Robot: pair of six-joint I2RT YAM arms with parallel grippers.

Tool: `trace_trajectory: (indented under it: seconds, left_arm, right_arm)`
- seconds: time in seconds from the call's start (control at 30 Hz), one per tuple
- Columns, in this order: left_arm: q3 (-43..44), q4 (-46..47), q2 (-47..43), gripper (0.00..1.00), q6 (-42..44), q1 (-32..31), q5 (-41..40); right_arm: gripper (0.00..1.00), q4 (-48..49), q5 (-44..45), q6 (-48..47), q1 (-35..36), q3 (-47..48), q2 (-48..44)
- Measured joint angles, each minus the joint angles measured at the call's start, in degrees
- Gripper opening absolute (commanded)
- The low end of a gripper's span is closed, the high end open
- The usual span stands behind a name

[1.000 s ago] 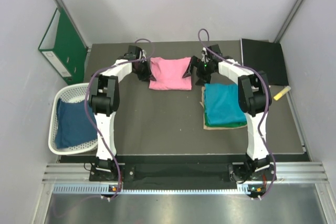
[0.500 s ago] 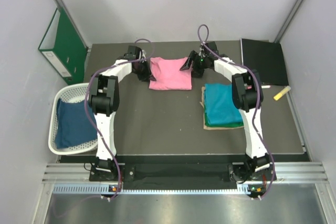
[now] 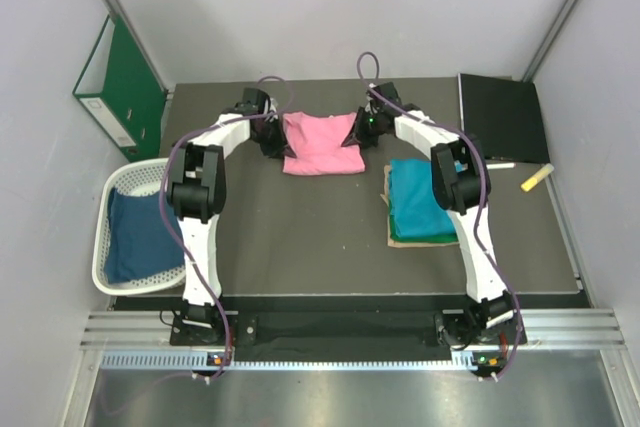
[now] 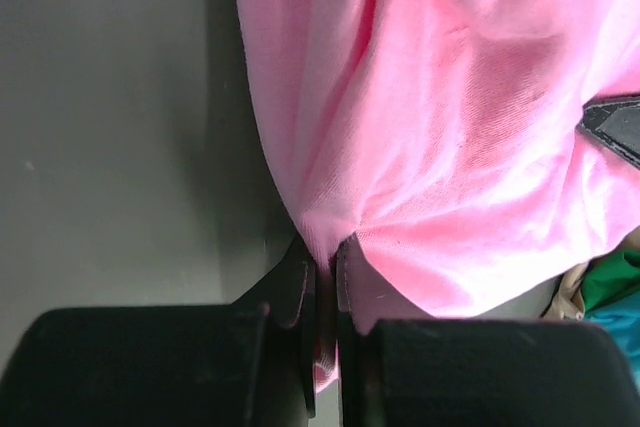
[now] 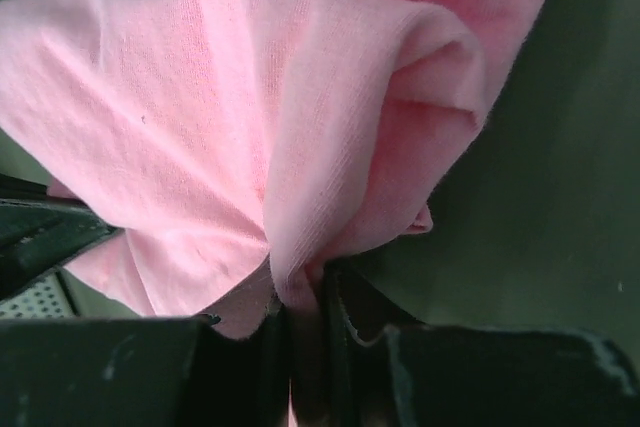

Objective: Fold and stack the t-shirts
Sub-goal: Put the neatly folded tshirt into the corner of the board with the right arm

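My left fingers (image 4: 288, 297) and right fingers (image 5: 352, 312) clench opposite ends of the pink t-shirt (image 3: 322, 143). Teal t-shirt (image 3: 420, 197) lies to its right.

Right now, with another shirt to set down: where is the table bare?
Bare: the middle of the table, nearer than the pink t-shirt, left of the teal t-shirt. Crowded: the far edge, where the left gripper and right gripper pinch it.

The pink t-shirt (image 3: 322, 144) lies folded at 12 o'clock on the tabletop (image 3: 300, 237), with both side edges gathered into puckers. The teal t-shirt (image 3: 425, 197) lies folded flat at 3 o'clock. The dark blue t-shirt (image 3: 135, 232) lies loosely in the basket (image 3: 125, 179) at 9 o'clock.
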Motion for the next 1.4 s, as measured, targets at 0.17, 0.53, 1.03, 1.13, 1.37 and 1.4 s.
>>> trace_trajectory:
  seconds: [0.17, 0.53, 1.03, 1.13, 1.37, 1.4]
  left_arm:
    - [-1.29, -2.64, -1.97, 0.98, 0.28, 0.0, 0.76]
    - [-1.27, -6.25, -13.75, 0.98, 1.46, 4.68, -5.42]
    - [-3.8, -7.48, -15.32, 0.98, 2.6, 9.25, -2.82]
    - [-5.42, -8.0, -14.95, 0.98, 2.84, 9.18, -2.36]
    - [-5.88, -8.63, -13.07, 0.98, 3.56, 9.22, -2.16]
    - [-5.88, -8.72, -12.98, 0.99, 3.65, 9.22, -2.12]
  right_arm:
    - [0.07, -5.64, 2.95, -4.96, 1.01, -1.14, -2.82]
    - [0.08, -19.82, 7.82, -16.5, 3.39, -0.85, -10.38]
    - [0.09, -30.75, 12.59, -22.12, 4.96, -0.57, -28.13]
    - [0.1, -32.59, 13.0, -22.1, 4.96, -0.66, -32.24]
    - [0.11, -36.2, 12.63, -20.81, 4.96, -0.94, -40.04]
    - [0.11, -36.72, 12.5, -20.37, 4.96, -0.94, -40.81]
